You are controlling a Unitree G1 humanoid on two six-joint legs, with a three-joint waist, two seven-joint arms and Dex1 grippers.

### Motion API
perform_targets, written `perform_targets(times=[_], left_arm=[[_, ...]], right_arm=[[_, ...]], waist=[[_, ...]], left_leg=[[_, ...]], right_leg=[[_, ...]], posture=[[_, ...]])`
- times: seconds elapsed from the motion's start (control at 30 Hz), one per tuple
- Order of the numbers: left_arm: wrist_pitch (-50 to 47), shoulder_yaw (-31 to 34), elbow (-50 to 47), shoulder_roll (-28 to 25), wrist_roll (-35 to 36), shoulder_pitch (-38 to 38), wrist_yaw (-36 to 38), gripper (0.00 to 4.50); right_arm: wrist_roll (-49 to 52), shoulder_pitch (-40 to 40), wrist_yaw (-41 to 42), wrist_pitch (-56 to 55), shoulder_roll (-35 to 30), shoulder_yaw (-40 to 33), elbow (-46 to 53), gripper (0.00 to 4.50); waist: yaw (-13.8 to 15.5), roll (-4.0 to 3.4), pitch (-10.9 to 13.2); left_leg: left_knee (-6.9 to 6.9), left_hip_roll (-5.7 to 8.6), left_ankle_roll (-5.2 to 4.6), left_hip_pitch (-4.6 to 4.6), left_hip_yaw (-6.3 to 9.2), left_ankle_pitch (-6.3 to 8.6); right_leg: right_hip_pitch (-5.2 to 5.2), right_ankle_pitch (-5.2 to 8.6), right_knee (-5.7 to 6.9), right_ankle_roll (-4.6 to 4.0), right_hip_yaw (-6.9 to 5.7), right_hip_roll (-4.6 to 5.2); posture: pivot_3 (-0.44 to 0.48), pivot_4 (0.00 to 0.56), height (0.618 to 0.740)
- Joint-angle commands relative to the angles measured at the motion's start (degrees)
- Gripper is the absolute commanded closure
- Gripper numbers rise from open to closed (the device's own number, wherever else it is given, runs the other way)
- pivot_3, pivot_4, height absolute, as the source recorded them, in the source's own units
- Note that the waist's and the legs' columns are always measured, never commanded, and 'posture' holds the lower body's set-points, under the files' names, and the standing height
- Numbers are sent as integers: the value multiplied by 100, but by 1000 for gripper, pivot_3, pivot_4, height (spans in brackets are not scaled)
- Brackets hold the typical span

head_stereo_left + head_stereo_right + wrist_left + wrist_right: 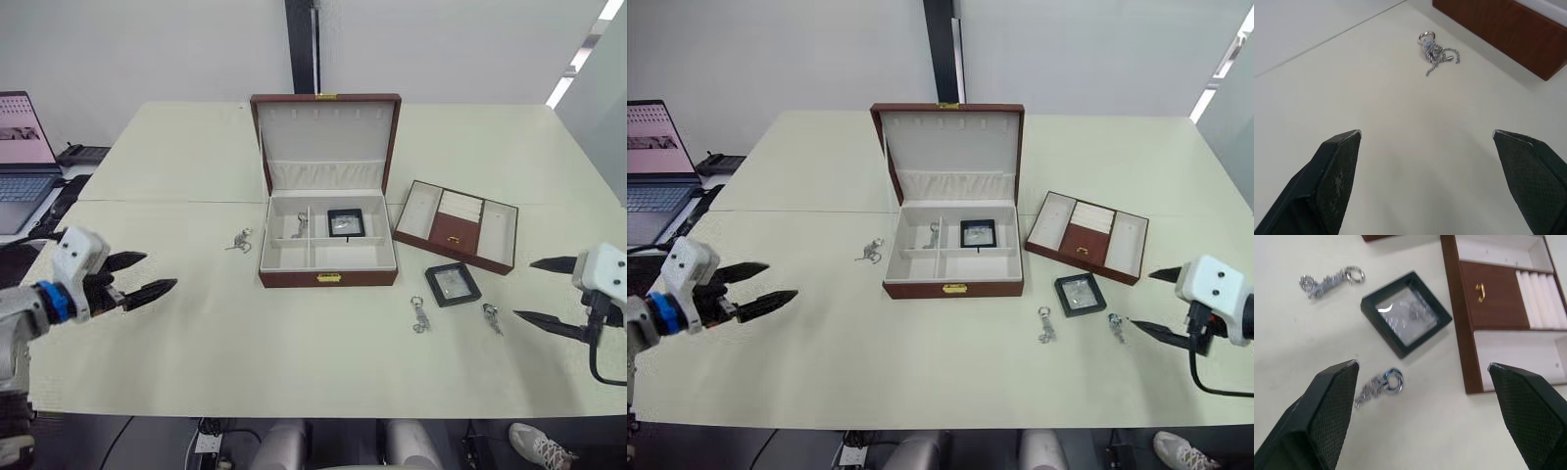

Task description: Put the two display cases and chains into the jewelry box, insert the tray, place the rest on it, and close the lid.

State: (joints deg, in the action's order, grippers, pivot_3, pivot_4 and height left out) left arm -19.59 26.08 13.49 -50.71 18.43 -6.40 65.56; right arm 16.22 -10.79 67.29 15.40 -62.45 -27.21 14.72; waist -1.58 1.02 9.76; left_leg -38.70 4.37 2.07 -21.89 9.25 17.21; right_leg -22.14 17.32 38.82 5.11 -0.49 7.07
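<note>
- The desk (196, 323) carries the jewelry box (328, 277) at its middle, lid (326, 137) up; one display case (345, 223) and a chain (300, 226) lie inside.
- The tray (457, 226) lies beside the box toward the right edge.
- The second display case (1406, 313) lies just ahead of the right pincer (1425, 377), fingers apart, with two trinkets (1378, 386) beside it.
- The left pincer (1427, 137), fingers apart, hovers near the left edge, bare desk between it and a loose chain (1436, 52).

Jewelry box (328, 257) centre table, lid (326, 140) raised behind; one display case (345, 223) and a chain (299, 226) inside. Another chain (239, 240) lies left. Tray (457, 225) right; second case (453, 284) and two trinkets (419, 313) (491, 316) before it.
</note>
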Motion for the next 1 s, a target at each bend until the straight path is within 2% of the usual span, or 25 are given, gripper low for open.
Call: perform_targets(times=[0.03, 0.27, 0.67, 0.87, 1.0], left_arm=[[40, 463, -176, 54, 350, 460, -27, 35], [207, 587, -347, 206, 452, 1295, -233, 35], [92, 397, -612, 168, 639, 1242, -426, 35], [-38, 346, -773, 264, 704, 1142, -613, 35], [-123, 363, -953, 386, 737, 1206, -812, 35]], right_arm=[[-50, -243, 135, -192, -11, -440, -142, 0], [-183, -861, 215, -353, 112, -776, -283, 0], [-140, -939, 155, -421, 95, -775, -232, 0], [198, -501, 51, -45, 88, -605, 90, 0], [698, 207, -81, 530, 50, -253, 550, 0]], waist=[[-6, 0, 0], [-4, -1, -1], [-1, -2, -2], [-4, -2, -1], [-23, -6, -3]], left_leg=[[1, -1, 0, 2, -2, 0], [4, -3, 0, 5, -3, 2], [5, -4, 0, 9, -4, 2], [5, -5, 0, 9, -3, 2], [5, -8, 1, 11, -4, 1]], right_leg=[[0, 0, 0, 0, 2, 0], [2, 1, -2, -1, 4, 0], [8, 1, -6, -1, 4, -1], [8, 1, -6, -1, 3, -1], [7, 1, -6, -2, 4, -2]], posture=[[0, 150, 740], [0, 150, 740], [0, 150, 740], [0, 150, 740], [0, 150, 740]])
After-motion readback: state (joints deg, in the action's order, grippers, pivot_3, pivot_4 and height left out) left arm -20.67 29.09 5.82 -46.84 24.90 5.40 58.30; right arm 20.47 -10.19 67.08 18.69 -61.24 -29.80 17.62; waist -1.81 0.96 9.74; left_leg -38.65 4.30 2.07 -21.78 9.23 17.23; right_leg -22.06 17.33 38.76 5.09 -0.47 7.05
